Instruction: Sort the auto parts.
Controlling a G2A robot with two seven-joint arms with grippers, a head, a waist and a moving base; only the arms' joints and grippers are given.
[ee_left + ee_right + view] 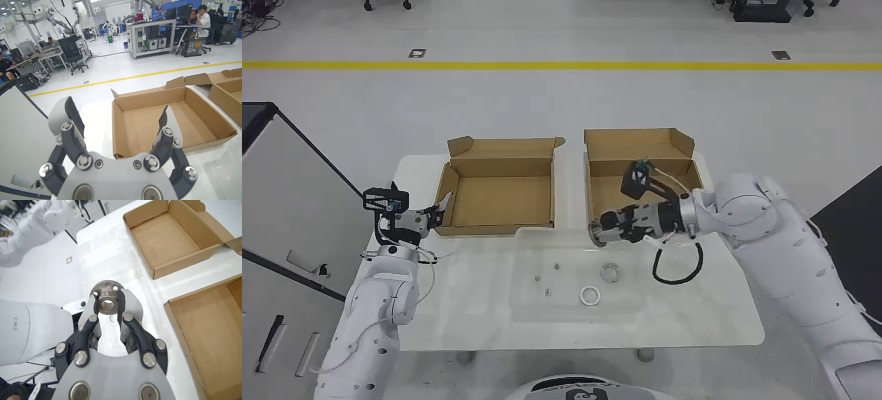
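So, right gripper (108, 297) clamped on metal flange hub (105, 287), hub squarely between both pads | over table (692, 310), by right box (589, 190) corner | left gripper (118, 108) wide open, empty, beside left box (497, 228)

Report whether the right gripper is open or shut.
Shut on a metal flange: the right gripper's fingers clamp its hub from both sides.
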